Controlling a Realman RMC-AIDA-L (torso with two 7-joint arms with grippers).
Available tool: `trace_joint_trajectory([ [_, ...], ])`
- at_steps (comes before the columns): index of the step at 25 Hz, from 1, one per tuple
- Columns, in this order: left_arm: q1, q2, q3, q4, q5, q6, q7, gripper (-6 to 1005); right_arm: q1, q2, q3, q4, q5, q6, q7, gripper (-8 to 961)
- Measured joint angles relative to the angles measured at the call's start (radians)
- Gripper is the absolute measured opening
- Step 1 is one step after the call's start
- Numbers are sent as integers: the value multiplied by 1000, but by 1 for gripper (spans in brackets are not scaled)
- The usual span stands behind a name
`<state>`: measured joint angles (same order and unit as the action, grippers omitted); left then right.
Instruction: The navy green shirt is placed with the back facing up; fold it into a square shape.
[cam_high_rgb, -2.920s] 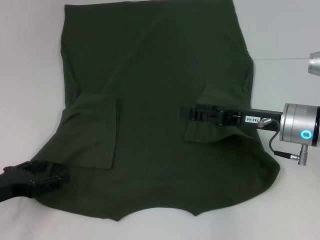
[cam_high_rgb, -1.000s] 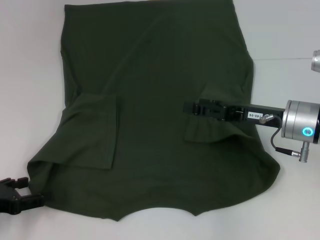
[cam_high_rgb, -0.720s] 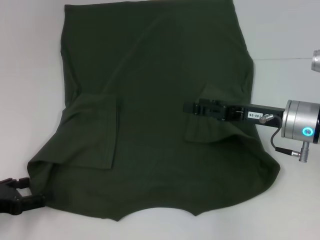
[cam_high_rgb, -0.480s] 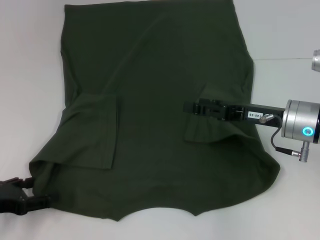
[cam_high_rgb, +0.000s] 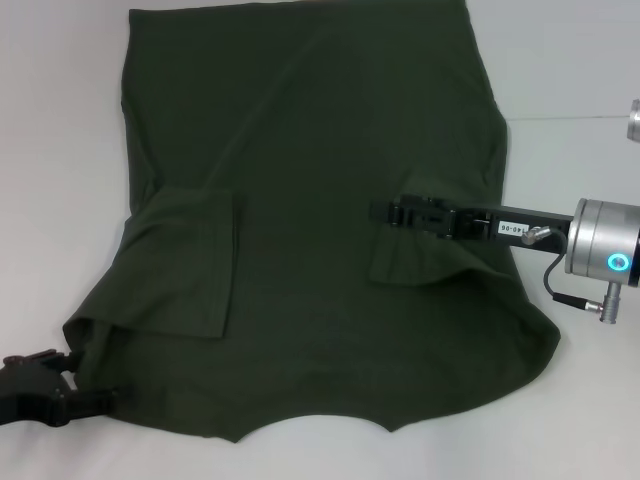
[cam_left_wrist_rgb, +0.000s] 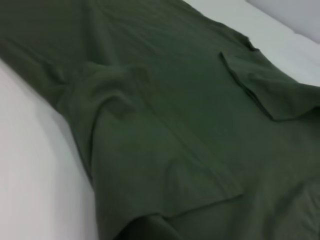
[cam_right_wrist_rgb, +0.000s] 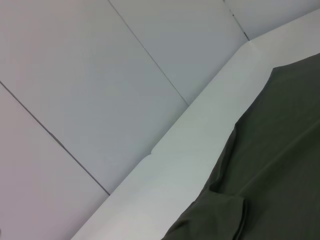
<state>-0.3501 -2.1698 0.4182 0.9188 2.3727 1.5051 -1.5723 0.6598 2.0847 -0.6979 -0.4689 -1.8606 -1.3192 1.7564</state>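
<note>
The navy green shirt (cam_high_rgb: 300, 200) lies spread on the white table, plain side up, with both sleeves folded inward onto the body. The left sleeve flap (cam_high_rgb: 190, 260) and right sleeve flap (cam_high_rgb: 410, 262) lie flat. My left gripper (cam_high_rgb: 72, 385) is at the shirt's near-left corner, open, its fingers either side of the slightly raised cloth edge. My right gripper (cam_high_rgb: 378, 212) reaches in from the right and hovers over the folded right sleeve. The left wrist view shows the shirt (cam_left_wrist_rgb: 175, 125) close up; the right wrist view shows the shirt's (cam_right_wrist_rgb: 280, 165) far edge.
The white table (cam_high_rgb: 60, 150) shows bare on both sides of the shirt and along the near edge. Grey wall panels (cam_right_wrist_rgb: 75, 75) stand behind the table's far edge. A silver joint (cam_high_rgb: 632, 120) of the right arm shows at the right border.
My left gripper had backed off the shirt to the near-left, then slid right again to the corner, nudging the cloth edge up. The right gripper drifted slightly right and farther away.
</note>
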Motion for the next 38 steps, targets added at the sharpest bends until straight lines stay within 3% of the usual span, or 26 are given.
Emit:
trace_joint_trajectory([
  [15,-4,3,-1,4,-1,3,-11,884,0,0,0,0,0,0,0,892],
  [24,-7,4,1,11,8,-2,-17,597,0,0,0,1,0,-2,0,877],
  [28,-7,4,1,11,8,-4,-17,481,0,0,0,1,0,-4,0,797],
  [38,-9,2,2,11,8,-5,-17,100,-2,0,0,1,0,-6,0,800],
])
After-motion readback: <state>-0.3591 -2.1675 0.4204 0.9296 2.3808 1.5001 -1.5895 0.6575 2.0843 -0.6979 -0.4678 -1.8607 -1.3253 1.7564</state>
